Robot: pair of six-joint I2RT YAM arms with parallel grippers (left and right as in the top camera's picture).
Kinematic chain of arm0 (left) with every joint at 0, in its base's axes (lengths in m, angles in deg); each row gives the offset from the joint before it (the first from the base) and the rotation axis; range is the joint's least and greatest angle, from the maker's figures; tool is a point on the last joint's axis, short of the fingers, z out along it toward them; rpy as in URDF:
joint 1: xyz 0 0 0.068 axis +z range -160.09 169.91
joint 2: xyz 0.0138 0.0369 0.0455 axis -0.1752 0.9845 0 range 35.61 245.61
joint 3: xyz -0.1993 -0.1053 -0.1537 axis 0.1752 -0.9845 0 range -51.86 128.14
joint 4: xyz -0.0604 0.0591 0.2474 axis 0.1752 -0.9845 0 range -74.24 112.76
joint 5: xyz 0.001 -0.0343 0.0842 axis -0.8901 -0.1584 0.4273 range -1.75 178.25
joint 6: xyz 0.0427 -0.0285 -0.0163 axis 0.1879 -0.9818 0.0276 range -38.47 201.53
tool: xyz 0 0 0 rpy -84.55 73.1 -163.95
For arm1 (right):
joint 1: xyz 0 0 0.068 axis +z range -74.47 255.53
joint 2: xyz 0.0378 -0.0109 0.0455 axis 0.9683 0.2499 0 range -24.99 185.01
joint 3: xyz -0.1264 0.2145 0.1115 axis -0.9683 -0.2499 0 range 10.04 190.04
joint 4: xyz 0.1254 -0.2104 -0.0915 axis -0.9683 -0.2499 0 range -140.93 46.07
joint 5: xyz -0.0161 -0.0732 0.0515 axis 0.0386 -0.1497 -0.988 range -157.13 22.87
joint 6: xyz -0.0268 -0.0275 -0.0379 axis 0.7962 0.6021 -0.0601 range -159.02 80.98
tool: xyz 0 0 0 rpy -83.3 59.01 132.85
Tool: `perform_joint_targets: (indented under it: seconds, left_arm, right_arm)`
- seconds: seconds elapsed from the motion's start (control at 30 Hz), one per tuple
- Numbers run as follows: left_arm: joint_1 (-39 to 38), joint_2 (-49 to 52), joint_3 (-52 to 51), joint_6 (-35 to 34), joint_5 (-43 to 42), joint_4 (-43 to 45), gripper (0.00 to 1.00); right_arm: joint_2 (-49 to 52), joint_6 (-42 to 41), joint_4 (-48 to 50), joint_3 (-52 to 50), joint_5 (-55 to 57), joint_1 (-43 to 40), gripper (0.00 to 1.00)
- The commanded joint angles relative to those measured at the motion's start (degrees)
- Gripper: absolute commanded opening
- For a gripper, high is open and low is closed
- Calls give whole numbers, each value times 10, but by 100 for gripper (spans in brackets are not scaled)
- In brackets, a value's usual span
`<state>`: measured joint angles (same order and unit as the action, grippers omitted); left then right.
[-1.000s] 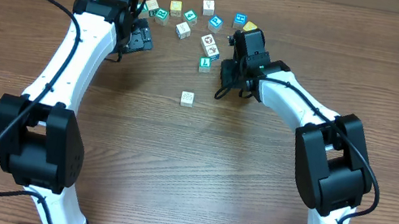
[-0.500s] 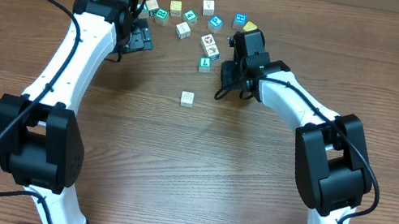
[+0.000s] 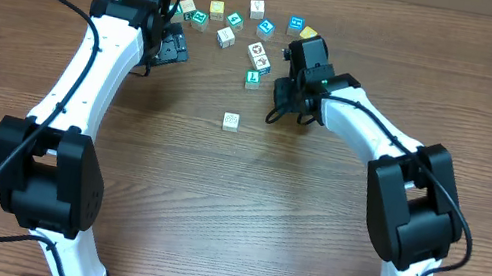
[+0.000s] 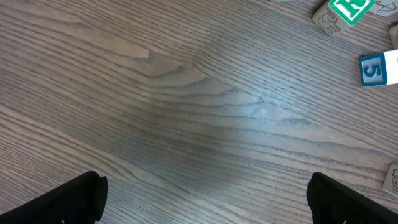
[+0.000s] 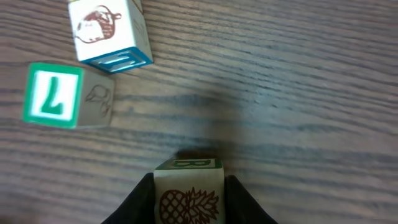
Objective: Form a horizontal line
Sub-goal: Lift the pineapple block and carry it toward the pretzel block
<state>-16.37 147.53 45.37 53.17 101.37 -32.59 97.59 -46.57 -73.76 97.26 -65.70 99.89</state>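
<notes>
The brown wood-grain table [image 3: 214, 204] fills every view. Two white arms with black joints reach across it. The left arm [image 3: 84, 79] stretches to the far left and the right arm [image 3: 369, 129] bends in towards the far middle.

The left gripper [image 4: 205, 199] hangs over bare wood with its jaws spread wide and nothing between them. Only its two dark fingertips [image 4: 68, 199] show, at the bottom corners of the wrist view.

The right gripper [image 5: 188, 180] has its jaws drawn in against both sides of a small wooden cube with a pineapple drawing and a green-edged top [image 5: 188, 199], so that cube is gripped. Whether it rests on the table or is raised I cannot tell.

The horizontal line is not yet formed. The small picture cubes [image 3: 235, 19] lie in a loose arc along the far side of the table, between the two grippers.

Just beyond the gripped cube sit a green-framed cube marked L [image 5: 53, 93] and a white cube with a blue edge and a reddish drawing [image 5: 106, 25], close together.

One white-faced cube [image 3: 231, 121] sits alone nearer the middle of the table, well apart from the rest. A blue-framed cube marked 5 [image 4: 378, 68] lies at the right edge of the left wrist view.
</notes>
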Motion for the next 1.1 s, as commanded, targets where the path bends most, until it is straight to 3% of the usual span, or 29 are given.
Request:
perform_joint_targets:
  seconds: [0.0, 0.57, 1.07]
  left_arm:
    - [-1, 7, 14, 1, 8, -1, 100]
    - [-1, 7, 14, 1, 8, -1, 100]
    - [-1, 7, 14, 1, 8, -1, 100]
  right_arm:
    - [-60, -23, -16, 10, -2, -2, 23]
    - [-103, -111, -147, 9, -45, 40, 21]
    - [-98, -135, -63, -70, 45, 97, 22]
